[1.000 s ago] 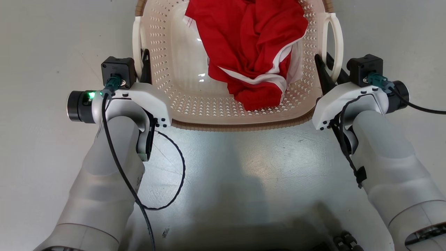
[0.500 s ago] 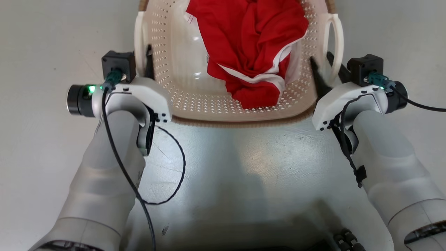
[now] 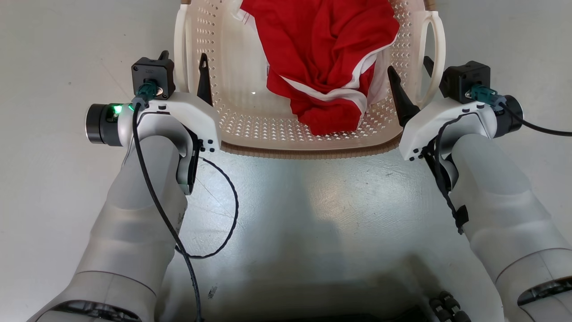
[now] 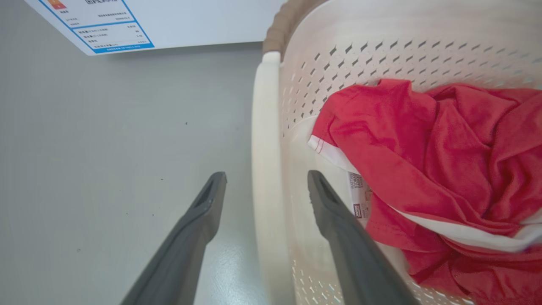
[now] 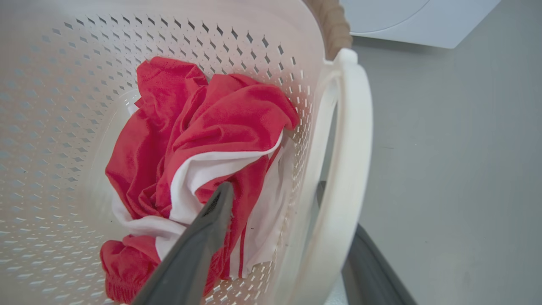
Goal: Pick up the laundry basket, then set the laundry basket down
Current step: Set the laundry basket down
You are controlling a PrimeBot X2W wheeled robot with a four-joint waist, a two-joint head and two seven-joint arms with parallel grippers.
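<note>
The laundry basket [image 3: 313, 151] is cream-white and perforated with a brown rim band. It sits on the grey floor between my arms and holds a crumpled red and white garment [image 3: 321, 53]. My left gripper [image 3: 183, 57] is open and straddles the left loop handle [image 3: 180, 49], one finger outside and one inside the basket wall. In the left wrist view a gap shows on each side of that handle [image 4: 264, 148] between the fingers [image 4: 334, 220]. My right gripper [image 3: 409, 65] is open astride the right handle [image 3: 438, 53]. One of its fingers is by the garment [image 5: 203, 127], the other behind the handle [image 5: 351, 148].
A white washing machine with a blue-edged label [image 4: 114, 25] stands beyond the basket, and its front [image 5: 415, 17] is close behind the far rim. A black cable [image 3: 223, 223] loops off my left wrist over the floor. My dark base [image 3: 442, 308] is at the bottom edge.
Both pairs of fingers, held narrow at the handles a second ago, have spread apart. The basket sits slightly higher in the head view.
</note>
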